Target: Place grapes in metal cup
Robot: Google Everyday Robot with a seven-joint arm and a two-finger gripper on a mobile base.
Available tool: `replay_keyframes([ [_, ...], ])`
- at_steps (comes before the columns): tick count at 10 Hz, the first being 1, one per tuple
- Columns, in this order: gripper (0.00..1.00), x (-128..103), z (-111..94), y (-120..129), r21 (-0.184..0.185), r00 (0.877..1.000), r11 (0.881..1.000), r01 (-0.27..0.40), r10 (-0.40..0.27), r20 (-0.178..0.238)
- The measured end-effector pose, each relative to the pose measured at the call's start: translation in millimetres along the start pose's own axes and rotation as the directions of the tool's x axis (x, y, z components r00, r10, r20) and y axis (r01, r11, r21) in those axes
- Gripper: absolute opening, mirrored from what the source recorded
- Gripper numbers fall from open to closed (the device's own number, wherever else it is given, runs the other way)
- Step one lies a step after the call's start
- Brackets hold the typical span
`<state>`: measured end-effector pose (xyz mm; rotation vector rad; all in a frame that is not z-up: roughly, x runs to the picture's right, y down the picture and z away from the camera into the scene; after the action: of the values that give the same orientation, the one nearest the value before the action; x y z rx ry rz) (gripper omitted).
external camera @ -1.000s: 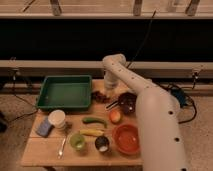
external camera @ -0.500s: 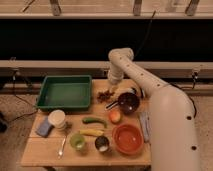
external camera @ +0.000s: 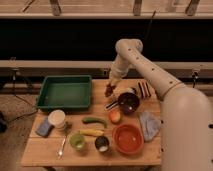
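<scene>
Overhead, pincer [external camera: 109,90] around grapes [external camera: 108,92].

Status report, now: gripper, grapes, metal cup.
Gripper at the table's far edge, right of the green tray, shut on the grapes. Metal cup at near edge, empty. Cucumber and banana lie between.

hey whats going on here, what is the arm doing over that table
A one-armed robot is reaching over a wooden table crowded with dishes and play food. Its gripper is at the far side, just right of the green tray, with the grapes at its tip, apparently held and lifted. The metal cup they are meant for stands at the near edge, between the light green cup and the orange bowl, so the grapes are not in it yet.
</scene>
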<state>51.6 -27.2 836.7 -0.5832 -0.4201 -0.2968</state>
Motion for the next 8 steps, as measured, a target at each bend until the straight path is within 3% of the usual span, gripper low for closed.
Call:
replay_keyframes([
  [3, 0.00, -18, -38, 31, 0.053, 0.997, 0.996, 0.074, -0.074, -0.007],
  [8, 0.00, -65, -81, 103, 0.104, 0.975, 0.970, 0.221, -0.216, -0.059],
])
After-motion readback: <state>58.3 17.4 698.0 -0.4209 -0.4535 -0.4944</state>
